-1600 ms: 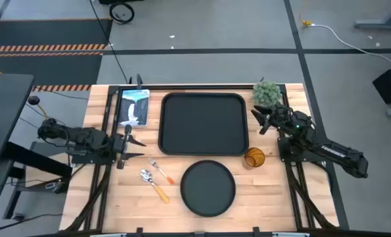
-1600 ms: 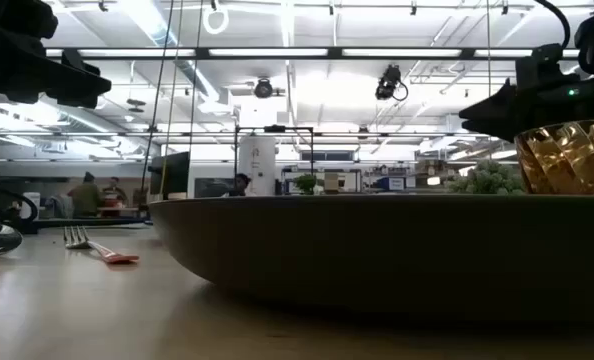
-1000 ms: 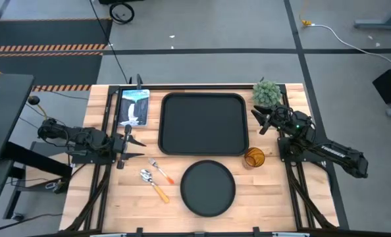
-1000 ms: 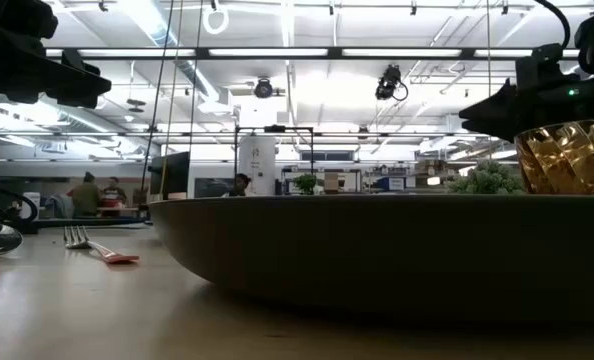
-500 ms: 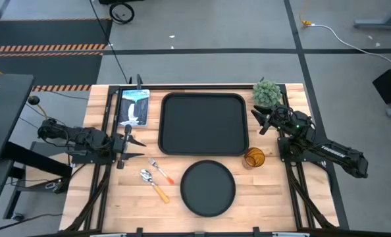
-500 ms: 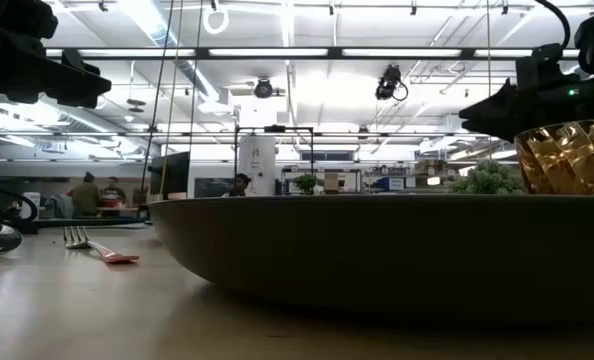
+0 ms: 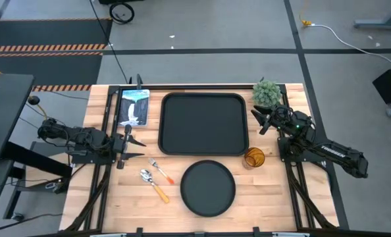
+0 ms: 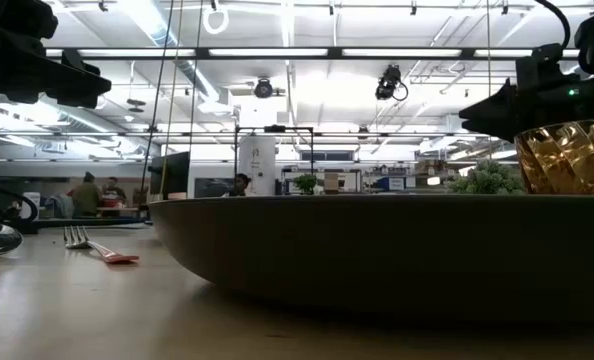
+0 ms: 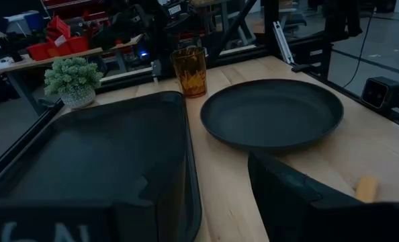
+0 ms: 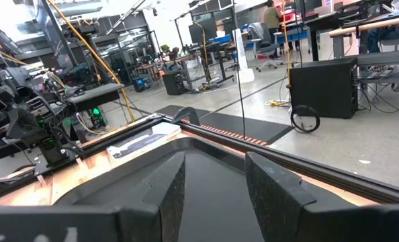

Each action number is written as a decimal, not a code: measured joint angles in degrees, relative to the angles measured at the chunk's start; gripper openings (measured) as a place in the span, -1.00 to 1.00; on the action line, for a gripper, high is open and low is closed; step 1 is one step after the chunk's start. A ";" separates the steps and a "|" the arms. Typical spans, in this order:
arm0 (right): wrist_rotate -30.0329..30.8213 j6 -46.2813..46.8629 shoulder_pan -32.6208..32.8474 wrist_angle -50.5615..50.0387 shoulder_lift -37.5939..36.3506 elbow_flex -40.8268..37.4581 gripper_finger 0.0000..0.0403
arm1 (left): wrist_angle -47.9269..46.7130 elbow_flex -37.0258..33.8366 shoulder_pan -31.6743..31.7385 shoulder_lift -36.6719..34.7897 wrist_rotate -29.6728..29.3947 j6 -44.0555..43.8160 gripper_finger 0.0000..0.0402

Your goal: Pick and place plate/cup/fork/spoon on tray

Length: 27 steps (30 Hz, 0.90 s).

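Note:
The black rectangular tray point(image 7: 202, 124) lies at the table's far middle. The round black plate point(image 7: 208, 187) lies flat in front of it. The amber cup point(image 7: 253, 158) stands upright by the tray's near right corner. The fork point(image 7: 158, 169) and the spoon point(image 7: 152, 184) lie flat to the left of the plate. My left gripper point(image 7: 136, 148) is open and empty, left of the tray's near left corner. My right gripper point(image 7: 255, 120) is open and empty, at the tray's right rim. In the left wrist view the tray point(image 9: 92, 154), plate point(image 9: 273, 111) and cup point(image 9: 189, 70) show ahead.
A small green potted plant point(image 7: 266, 92) stands at the tray's far right corner, just behind my right gripper. A printed card point(image 7: 134, 106) lies left of the tray. Bare wood shows at the near left and near right of the plate.

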 joint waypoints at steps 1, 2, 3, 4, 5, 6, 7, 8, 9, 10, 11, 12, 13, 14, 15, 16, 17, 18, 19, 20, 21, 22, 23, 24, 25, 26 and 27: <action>0.00 0.00 -0.01 -0.01 0.01 0.00 -0.21 | 0.00 0.01 -0.01 0.00 0.00 0.00 -0.14; 0.00 0.00 0.00 -0.02 0.00 0.00 -0.21 | 0.00 0.01 0.01 0.00 -0.01 0.00 -0.14; 0.00 0.00 0.00 -0.02 0.00 0.00 -0.21 | 0.00 0.01 -0.01 0.00 0.00 0.00 -0.14; 0.00 0.00 0.00 -0.01 0.01 0.00 -0.21 | 0.00 0.00 0.01 0.00 0.00 0.00 -0.14; 0.00 0.00 0.00 -0.02 0.01 0.00 -0.21 | 0.00 0.01 -0.01 0.00 0.00 0.00 -0.14; 0.03 0.00 0.00 -0.02 0.00 0.00 -0.21 | 0.00 0.01 0.00 0.00 0.00 0.00 -0.14; 0.03 0.00 0.00 -0.02 0.00 0.00 -0.21 | 0.00 0.00 -0.01 0.00 0.00 0.00 -0.14; 0.03 0.00 0.00 0.00 0.00 0.00 -0.21 | 0.00 0.01 0.01 0.00 0.00 0.00 -0.14; 0.04 0.00 0.00 0.00 0.00 0.00 -0.21 | 0.00 0.01 0.01 0.00 0.00 0.00 -0.14; 0.07 0.00 0.00 0.00 0.00 0.01 -0.21 | 0.00 0.01 0.00 0.00 -0.01 -0.02 -0.14; 0.15 0.00 0.00 0.00 0.01 0.00 -0.21 | 0.00 0.01 0.01 0.00 0.00 0.00 -0.14; 0.20 0.00 0.00 -0.01 0.01 0.01 -0.21 | 0.00 0.01 0.00 0.00 0.00 0.00 -0.14; 0.20 0.00 0.00 -0.02 0.02 0.00 -0.21 | 0.00 0.01 0.00 0.00 0.00 0.00 -0.14; 0.20 0.00 0.00 -0.01 0.00 0.01 -0.21 | 0.00 0.01 -0.01 0.00 0.00 0.00 -0.14; 0.20 0.00 0.00 -0.01 0.01 0.00 -0.21 | 0.00 0.01 0.01 0.00 0.00 0.00 -0.14; 0.18 0.00 0.00 0.00 0.01 0.00 -0.21 | 0.00 0.00 -0.01 0.00 0.00 0.00 -0.14; 0.20 0.00 0.00 0.00 0.00 0.00 -0.21 | 0.00 0.01 0.01 0.00 0.00 0.00 -0.14; 0.18 0.00 0.00 -0.02 0.00 0.00 -0.21 | 0.00 0.00 -0.01 0.00 0.00 0.00 -0.14; 0.18 0.00 0.00 0.00 0.00 0.00 -0.21 | 0.00 0.01 0.01 0.00 0.00 0.00 -0.14; 0.18 0.00 0.00 -0.01 0.02 0.00 -0.21 | 0.00 0.01 0.00 0.00 0.00 -0.01 -0.14; 0.18 -0.01 0.00 -0.01 0.02 0.01 -0.21 | 0.00 0.01 0.01 0.00 0.00 0.00 -0.14; 0.18 0.00 0.00 0.00 0.02 0.00 -0.21 | 0.00 0.01 0.00 0.00 0.00 0.00 -0.14; 0.18 0.00 0.00 -0.02 0.00 0.00 -0.21 | 0.00 0.01 0.01 0.00 0.00 0.00 -0.14; 0.18 0.00 0.00 -0.01 0.00 0.00 -0.21 | 0.00 0.01 0.01 0.00 0.00 0.00 -0.14; 0.18 0.00 0.00 0.06 0.01 0.00 -0.21 | 0.00 0.01 0.00 0.00 0.00 0.00 -0.14; 0.18 0.00 0.00 0.40 0.01 0.00 -0.21 | 0.00 0.01 -0.01 0.00 0.00 0.00 -0.14; 0.16 0.06 0.00 1.36 0.02 0.00 -0.21 | 0.07 0.01 0.00 0.00 -0.01 0.00 -0.14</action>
